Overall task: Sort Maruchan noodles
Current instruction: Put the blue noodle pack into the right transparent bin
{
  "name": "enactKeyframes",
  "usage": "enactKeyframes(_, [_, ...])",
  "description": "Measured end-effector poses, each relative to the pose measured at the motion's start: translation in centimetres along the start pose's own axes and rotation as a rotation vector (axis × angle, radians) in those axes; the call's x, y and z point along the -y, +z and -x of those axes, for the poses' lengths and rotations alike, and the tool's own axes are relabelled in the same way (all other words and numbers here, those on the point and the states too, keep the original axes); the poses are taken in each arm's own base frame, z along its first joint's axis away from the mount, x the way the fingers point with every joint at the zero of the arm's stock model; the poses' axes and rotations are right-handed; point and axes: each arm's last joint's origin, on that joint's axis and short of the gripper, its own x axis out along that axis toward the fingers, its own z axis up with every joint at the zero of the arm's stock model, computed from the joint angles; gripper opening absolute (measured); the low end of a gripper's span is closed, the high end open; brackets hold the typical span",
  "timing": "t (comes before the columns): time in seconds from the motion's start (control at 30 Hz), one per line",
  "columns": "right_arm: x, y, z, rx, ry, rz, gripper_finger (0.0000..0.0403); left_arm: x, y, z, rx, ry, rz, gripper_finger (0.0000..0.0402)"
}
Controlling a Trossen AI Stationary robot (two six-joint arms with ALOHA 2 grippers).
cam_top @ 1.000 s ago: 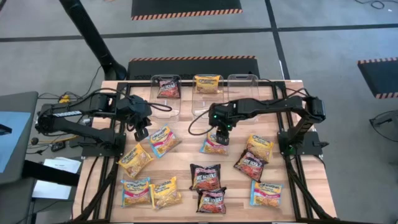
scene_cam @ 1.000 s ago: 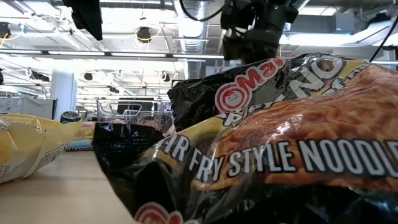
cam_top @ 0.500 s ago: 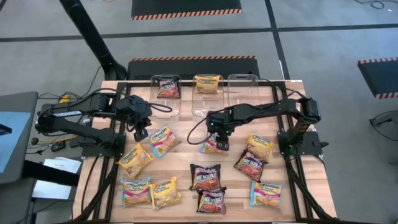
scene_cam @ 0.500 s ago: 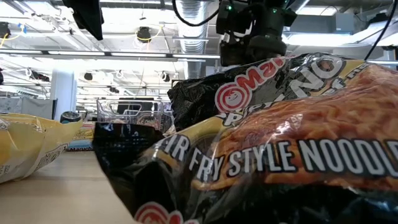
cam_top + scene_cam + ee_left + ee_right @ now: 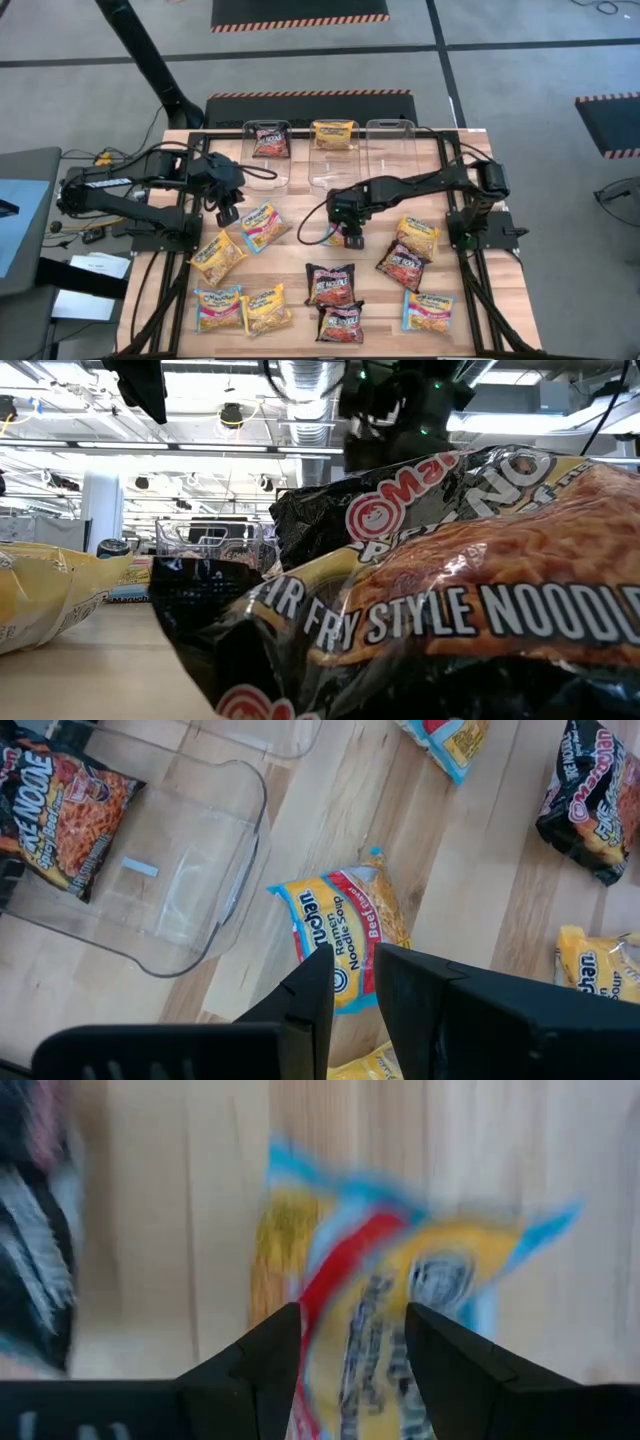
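Right gripper (image 5: 348, 232) is low near table centre, coming down just above a blue-yellow packet (image 5: 400, 1340). In the right wrist view the two fingers (image 5: 262, 1360) stand apart, the packet between and beyond them on the wood — grip not confirmed, so fingers parted, nothing clearly clamped.

Left gripper (image 5: 226, 212) hovers at about 9 o'clock from table centre, fingers a narrow gap apart, holding nothing. Just past its tips lies a beef ramen packet (image 5: 345, 935), also seen from above (image 5: 262, 224).

Three clear tubs at 12 o'clock along the far edge: left tub (image 5: 250, 165) holds a dark red-black packet (image 5: 269, 142), middle tub (image 5: 318, 168) holds a yellow-orange packet (image 5: 334, 134), right tub (image 5: 391, 140) has no packet.

Loose packets on the table (image 5: 295, 240):
- 7–8 o'clock: yellow packet (image 5: 219, 256), pink-yellow one (image 5: 218, 307), yellow one (image 5: 267, 308)
- 6 o'clock: two dark packets (image 5: 331, 284), (image 5: 341, 322)
- 4 o'clock: yellow packet (image 5: 417, 236), dark one (image 5: 402, 265), blue-yellow one (image 5: 428, 310)

Low view is mostly filled by a dark stir-fry packet (image 5: 440, 590).
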Motion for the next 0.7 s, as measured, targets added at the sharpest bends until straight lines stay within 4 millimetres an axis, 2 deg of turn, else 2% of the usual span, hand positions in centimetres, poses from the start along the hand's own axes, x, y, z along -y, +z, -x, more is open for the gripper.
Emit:
enactKeyframes(0.2, [-0.2,-0.2,-1.8,-0.064,-0.046,-0.049,0.0205,0.0,0.0,0.0,-0.004,0.001,0.022,0.0061])
enactKeyframes(0.37, [-0.3,-0.1,-2.3,-0.067,-0.075,-0.064,0.0196,0.0,0.0,0.0,-0.005,0.001,0.024,0.0061])
enactKeyframes(0.47, [-0.2,-0.2,-2.3,-0.072,-0.073,-0.107,0.0165,0.0,0.0,0.0,-0.005,0.002,0.024,0.0061])
enactKeyframes(0.7, [-0.3,-0.2,-2.1,-0.063,-0.055,-0.161,0.0046,0.0,0.0,0.0,-0.005,0.003,0.024,0.0061])
